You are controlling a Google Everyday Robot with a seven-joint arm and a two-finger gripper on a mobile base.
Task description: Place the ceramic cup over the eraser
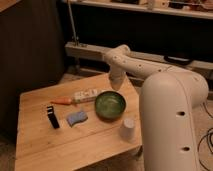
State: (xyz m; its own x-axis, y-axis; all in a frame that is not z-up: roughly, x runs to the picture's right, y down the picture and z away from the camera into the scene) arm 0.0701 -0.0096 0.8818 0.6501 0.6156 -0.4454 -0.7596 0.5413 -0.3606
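The tool (116, 84) hangs over the far edge of the worktop (45, 150), behind the green bowl (110, 106); wide or narrow, I cannot tell. The ceramic cup (128, 129) stands just in front of the bowl.

Table (40, 145): ceramic cup (128, 129), green bowl (110, 105), blue pad (76, 118), black block (52, 116), orange tool (63, 101); gripper (116, 83) beyond bowl.

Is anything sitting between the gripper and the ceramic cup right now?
Yes: the green bowl lies between them. The gripper hangs by the bowl's far side; the ceramic cup stands on the bowl's near side, close to the table's edge. Passing over or around the bowl looks needed.
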